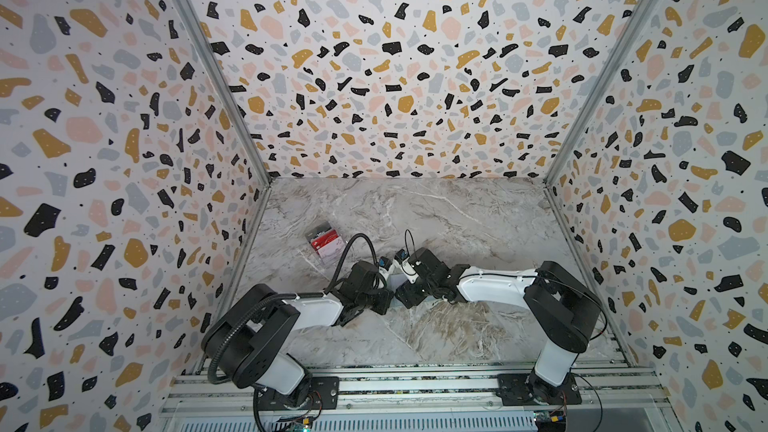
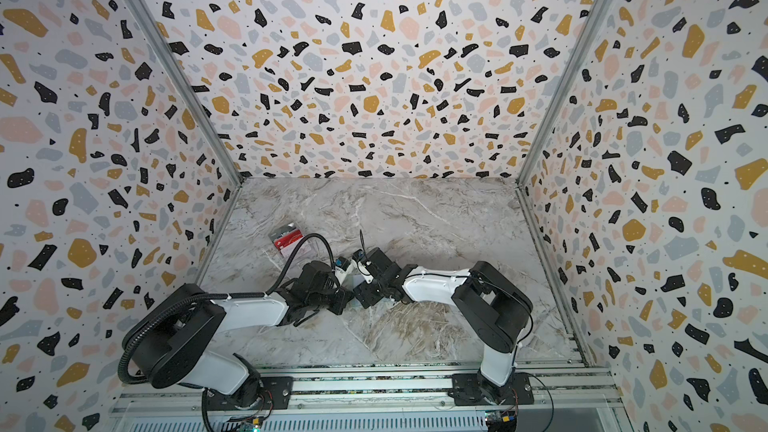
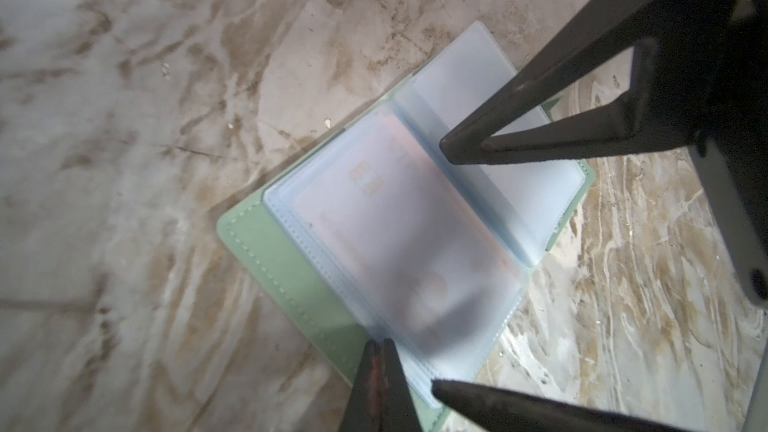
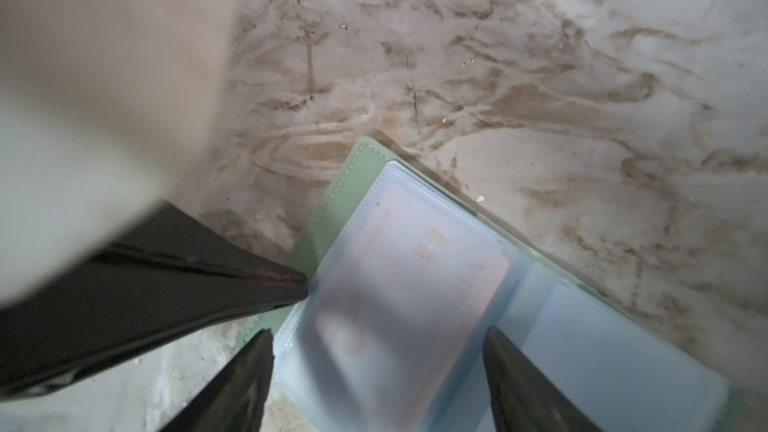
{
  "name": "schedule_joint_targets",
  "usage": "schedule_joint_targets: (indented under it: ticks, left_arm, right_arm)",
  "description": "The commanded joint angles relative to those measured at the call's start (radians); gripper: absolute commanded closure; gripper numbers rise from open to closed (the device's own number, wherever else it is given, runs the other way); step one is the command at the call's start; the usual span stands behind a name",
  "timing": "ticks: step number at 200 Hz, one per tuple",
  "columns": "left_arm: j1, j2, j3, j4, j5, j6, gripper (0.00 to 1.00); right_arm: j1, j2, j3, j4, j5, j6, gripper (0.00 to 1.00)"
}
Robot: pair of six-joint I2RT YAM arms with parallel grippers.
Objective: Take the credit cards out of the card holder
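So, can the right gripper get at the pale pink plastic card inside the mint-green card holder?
Probably not directly: the open right gripper straddles the pale pink card, but a clear bluish sleeve covers it.

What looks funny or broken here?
Nothing is spilled or broken. The card holder lies open with a pinkish card in its sleeve. The only odd bit is a red scuff on the shut left hand, near its tip.
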Motion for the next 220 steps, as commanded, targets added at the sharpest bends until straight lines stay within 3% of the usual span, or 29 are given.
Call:
schedule_joint_targets:
  ticks: [1, 64, 152, 220]
  left_arm:
    - [-0.009, 0.048, -0.038, -0.023, 0.033, -0.018, 1.0]
    - [-0.009, 0.052, -0.048, -0.018, 0.028, -0.033, 1.0]
    - [-0.008, 0.055, -0.047, -0.025, 0.016, -0.034, 1.0]
    - [-0.007, 0.063, -0.044, -0.029, 0.007, -0.035, 1.0]
  right_arm:
    - [0.017, -0.009, -0.021, 0.027, 0.03, 0.041, 0.2]
    - [0.051, -0.023, -0.077, 0.044, 0.158, 0.081, 0.21]
    - [0.071, -0.01, -0.098, 0.057, 0.191, 0.076, 0.24]
    - [0.071, -0.025, -0.11, 0.041, 0.24, 0.115, 0.36]
